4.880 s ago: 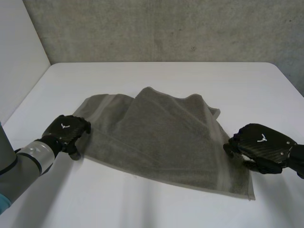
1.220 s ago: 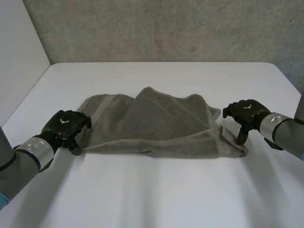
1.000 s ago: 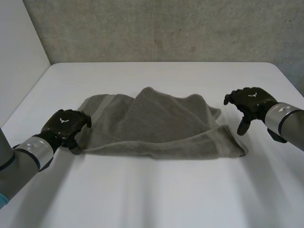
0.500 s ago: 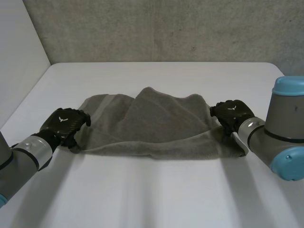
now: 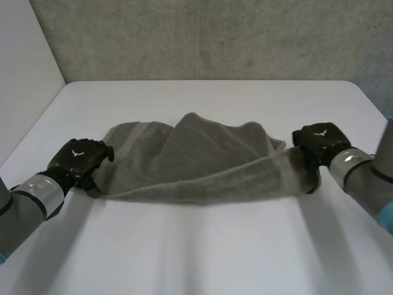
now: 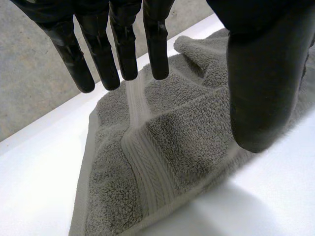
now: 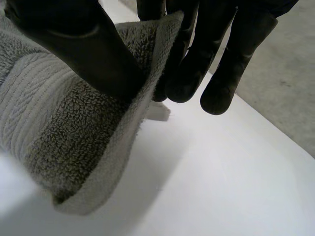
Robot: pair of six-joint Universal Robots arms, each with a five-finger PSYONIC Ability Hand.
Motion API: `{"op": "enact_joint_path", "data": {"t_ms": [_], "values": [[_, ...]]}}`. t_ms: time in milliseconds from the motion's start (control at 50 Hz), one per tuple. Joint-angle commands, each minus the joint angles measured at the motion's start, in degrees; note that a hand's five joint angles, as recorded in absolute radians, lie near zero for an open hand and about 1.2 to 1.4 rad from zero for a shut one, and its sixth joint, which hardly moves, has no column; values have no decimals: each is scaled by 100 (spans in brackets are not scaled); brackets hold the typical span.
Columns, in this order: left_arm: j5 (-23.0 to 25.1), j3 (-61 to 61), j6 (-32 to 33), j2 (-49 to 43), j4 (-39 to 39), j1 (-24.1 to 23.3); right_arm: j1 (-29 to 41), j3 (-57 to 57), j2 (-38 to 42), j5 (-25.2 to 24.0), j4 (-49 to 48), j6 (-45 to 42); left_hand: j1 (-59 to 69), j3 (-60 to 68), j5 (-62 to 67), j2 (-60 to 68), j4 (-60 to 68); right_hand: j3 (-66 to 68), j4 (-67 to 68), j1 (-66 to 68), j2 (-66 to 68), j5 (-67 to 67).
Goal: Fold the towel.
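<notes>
A grey towel (image 5: 196,153) lies crumpled on the white table (image 5: 202,246), its near part folded back over the rest. My left hand (image 5: 78,157) rests at the towel's left end. In the left wrist view this hand (image 6: 123,44) hovers with straight fingers over a striped corner of the towel (image 6: 147,162), thumb beside it, holding nothing. My right hand (image 5: 319,139) is at the towel's right end. In the right wrist view the right hand (image 7: 74,44) pinches the towel's edge (image 7: 59,128) between thumb and fingers, and the cloth is raised off the table there.
A rough grey wall (image 5: 215,37) stands behind the table. A pale panel (image 5: 24,67) borders the table's left side. Bare table surface lies in front of the towel and beyond it.
My right hand came back to the towel's right end and closed on its edge, raising it a little. My left hand rose slightly.
</notes>
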Motion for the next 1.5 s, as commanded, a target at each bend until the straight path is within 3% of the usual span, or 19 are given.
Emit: {"op": "enact_joint_path", "data": {"t_ms": [20, 340, 980, 1360, 1420, 1460, 1480, 1500], "values": [[2, 6, 6, 16, -36, 14, -661, 339, -178, -331, -374, 374, -447, -495, -314, -493, -487, 410, 373, 427, 540, 381], [415, -205, 77, 209, -563, 120, -653, 322, -64, -348, -558, 392, -1238, -1285, -1104, -1284, -1278, 410, 373, 427, 540, 381], [28, 929, 68, -1241, -282, 217, -661, 383, 24, -348, -576, 392, 1065, 1018, 1199, 1019, 1026, 410, 373, 427, 540, 381], [28, 1237, 59, -1637, -334, 164, -670, 366, 15, -348, -576, 392, 1185, 1137, 1318, 1138, 1145, 410, 373, 427, 540, 381], [28, 1316, 50, -1663, -334, 155, -661, 366, 15, -357, -576, 392, 1740, 1692, 1873, 1693, 1700, 410, 373, 427, 540, 381], [28, 1421, 15, -1689, -343, 155, -661, 357, 7, -357, -567, 392, 3594, 3547, 3728, 3548, 3555, 410, 373, 427, 540, 381], [28, 1421, 15, -1689, -343, 155, -661, 357, 7, -357, -567, 392, 3607, 3559, 3740, 3560, 3567, 410, 373, 427, 540, 381], [28, 1473, 6, -1689, -361, 146, -661, 348, -2, -357, -558, 400, 4822, 4775, 4956, 4776, 4783, 410, 373, 427, 540, 381]]}}
